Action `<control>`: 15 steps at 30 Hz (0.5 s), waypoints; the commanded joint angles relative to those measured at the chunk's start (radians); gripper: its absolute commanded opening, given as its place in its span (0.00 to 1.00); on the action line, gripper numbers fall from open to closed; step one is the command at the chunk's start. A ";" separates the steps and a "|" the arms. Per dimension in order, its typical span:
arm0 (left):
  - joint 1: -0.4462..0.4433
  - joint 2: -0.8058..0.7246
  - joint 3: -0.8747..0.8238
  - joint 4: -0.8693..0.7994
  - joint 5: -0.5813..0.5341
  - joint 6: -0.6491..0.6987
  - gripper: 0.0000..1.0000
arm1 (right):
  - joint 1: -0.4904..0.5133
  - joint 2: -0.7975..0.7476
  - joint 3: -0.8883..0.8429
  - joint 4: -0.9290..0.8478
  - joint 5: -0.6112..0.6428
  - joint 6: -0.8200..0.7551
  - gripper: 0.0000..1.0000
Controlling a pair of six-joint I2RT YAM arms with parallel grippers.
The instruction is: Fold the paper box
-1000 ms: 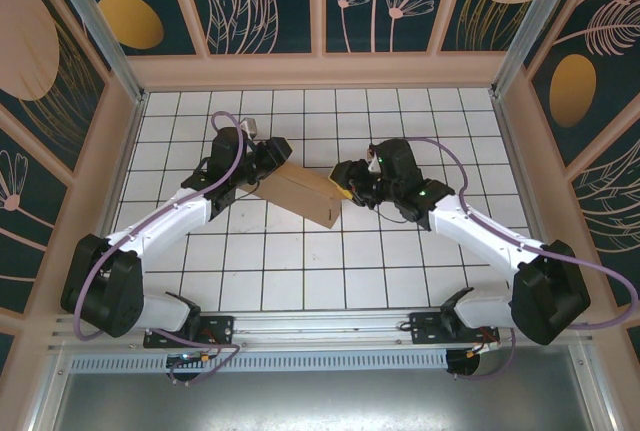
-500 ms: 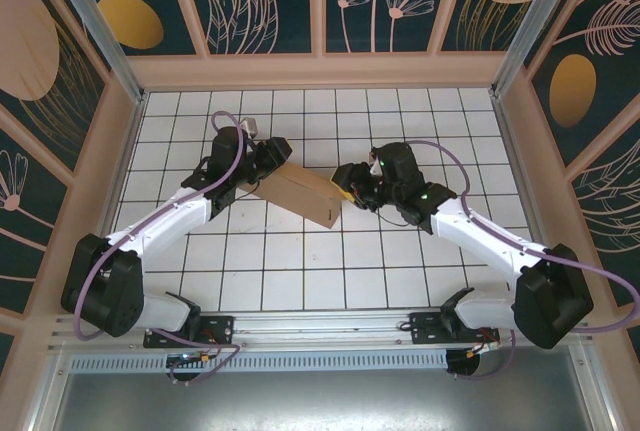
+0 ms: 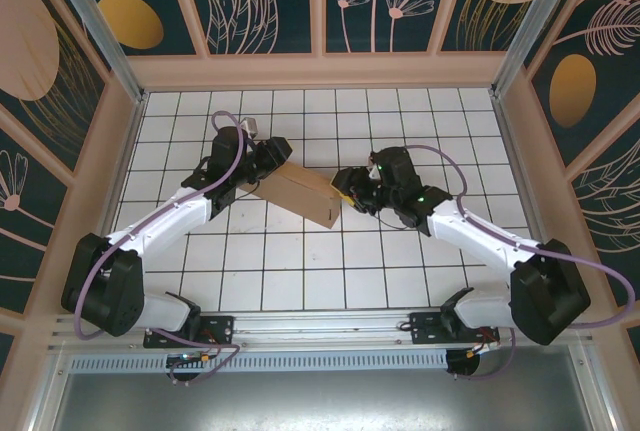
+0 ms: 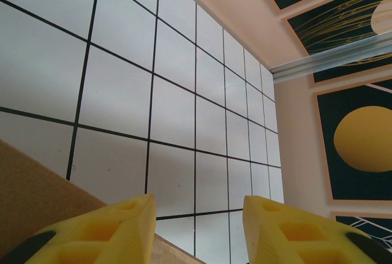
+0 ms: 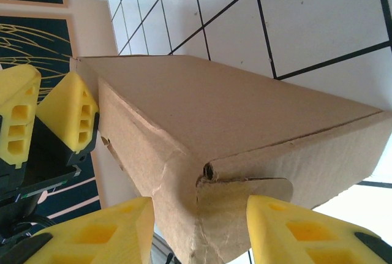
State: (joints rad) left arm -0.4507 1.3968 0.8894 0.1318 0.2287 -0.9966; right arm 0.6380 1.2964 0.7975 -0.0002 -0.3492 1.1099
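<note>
Brown paper box point(image 3: 305, 194) | left gripper point(image 4: 196, 207) apart, box edge cut off | right gripper point(image 5: 199, 206) straddles corner, grip unclear

Left arm point(image 3: 170, 216), right arm point(image 3: 480, 241): white links, chunky black joints, purple cable point(image 3: 239, 156) looped along each. Fingers point(image 4: 116, 230): yellow wedges, rectangular cut-outs. Green light point(image 3: 377, 161) near right wrist.

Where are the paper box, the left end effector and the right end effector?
paper box point(image 5: 233, 111), right wrist view, on its broad face.
left end effector point(image 4: 197, 209), left wrist view, midway between its fingertips.
right end effector point(image 5: 199, 209), right wrist view, midway between its fingertips.
</note>
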 commanded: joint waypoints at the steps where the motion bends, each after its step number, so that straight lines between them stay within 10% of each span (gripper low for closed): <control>1: 0.004 0.042 -0.047 -0.117 0.020 -0.008 0.42 | 0.017 0.035 0.021 0.050 -0.002 0.010 0.44; 15: 0.005 0.032 -0.051 -0.125 0.039 -0.018 0.42 | 0.023 -0.033 0.192 -0.259 0.257 -0.268 0.45</control>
State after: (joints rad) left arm -0.4385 1.4017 0.8818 0.1570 0.2310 -1.0004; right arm 0.6548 1.3277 0.9154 -0.1539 -0.2165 0.9771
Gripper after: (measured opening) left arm 0.424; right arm 0.450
